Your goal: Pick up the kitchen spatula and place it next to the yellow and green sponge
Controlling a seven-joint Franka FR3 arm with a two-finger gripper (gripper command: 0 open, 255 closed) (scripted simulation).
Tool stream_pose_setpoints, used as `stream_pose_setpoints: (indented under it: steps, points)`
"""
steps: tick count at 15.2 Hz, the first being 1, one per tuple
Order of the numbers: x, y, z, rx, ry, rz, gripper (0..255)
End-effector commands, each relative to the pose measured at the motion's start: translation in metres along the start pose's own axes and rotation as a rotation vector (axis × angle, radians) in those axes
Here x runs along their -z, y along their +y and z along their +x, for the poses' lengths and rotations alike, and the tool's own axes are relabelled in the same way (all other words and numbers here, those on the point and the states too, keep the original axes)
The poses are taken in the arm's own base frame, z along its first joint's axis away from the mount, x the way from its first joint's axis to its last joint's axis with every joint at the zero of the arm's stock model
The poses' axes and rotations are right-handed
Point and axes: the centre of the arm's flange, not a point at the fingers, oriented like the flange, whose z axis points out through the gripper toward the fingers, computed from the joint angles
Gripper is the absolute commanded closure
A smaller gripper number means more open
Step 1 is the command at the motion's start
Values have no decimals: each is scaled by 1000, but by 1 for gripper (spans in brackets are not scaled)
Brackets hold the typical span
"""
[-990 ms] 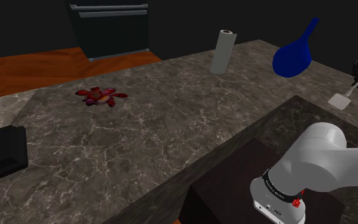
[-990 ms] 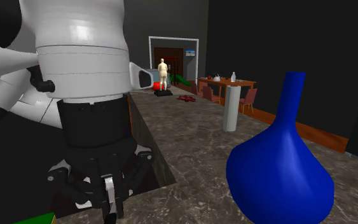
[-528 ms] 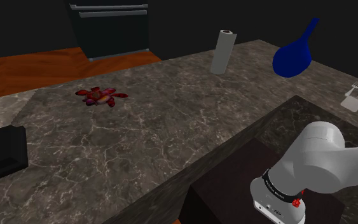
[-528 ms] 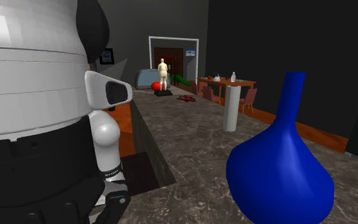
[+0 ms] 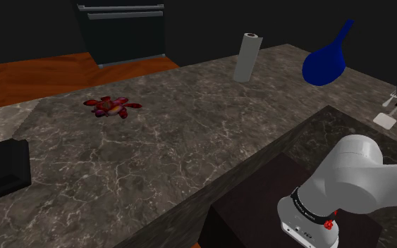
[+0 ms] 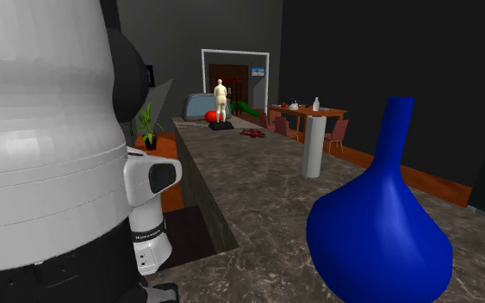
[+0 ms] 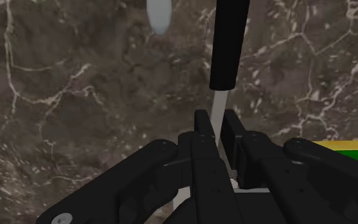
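Two black fingers [image 7: 202, 127] of the gripper [image 7: 214, 119] clamp the spatula [image 7: 227, 44] by its thin pale shank, and we see its black handle jutting beyond them over the marbled counter [image 7: 75, 95]. The sponge [image 7: 352, 147], yellow and green, lies near the gripper. At the shoulder view's far right we find the pale blade just left of the sponge, the blue vase [image 5: 324, 62] farther left.

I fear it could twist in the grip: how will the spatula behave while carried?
The spatula will probably stay stiff: its shaft looks straight. The gripper clasps only the thin pale shaft, so it may pivot, with the thick black handle sticking out beyond the fingers. It seems light: slim, with a small flat blade.
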Motion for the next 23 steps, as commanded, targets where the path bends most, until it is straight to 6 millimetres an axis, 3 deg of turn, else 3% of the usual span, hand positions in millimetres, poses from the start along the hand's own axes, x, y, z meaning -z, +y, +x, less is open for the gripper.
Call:
stream_pose_setpoints:
  steps: [1,5,13,14,19,23]
  points:
    - [-10,1,1,0,0,0,255]
    - [-35,1,2,0,0,0,255]
    - [-35,1,2,0,0,0,255]
    - [-35,1,2,0,0,0,0]
    - [-35,1,2,0,0,0,0]
    - [15,1,2,0,0,0,0]
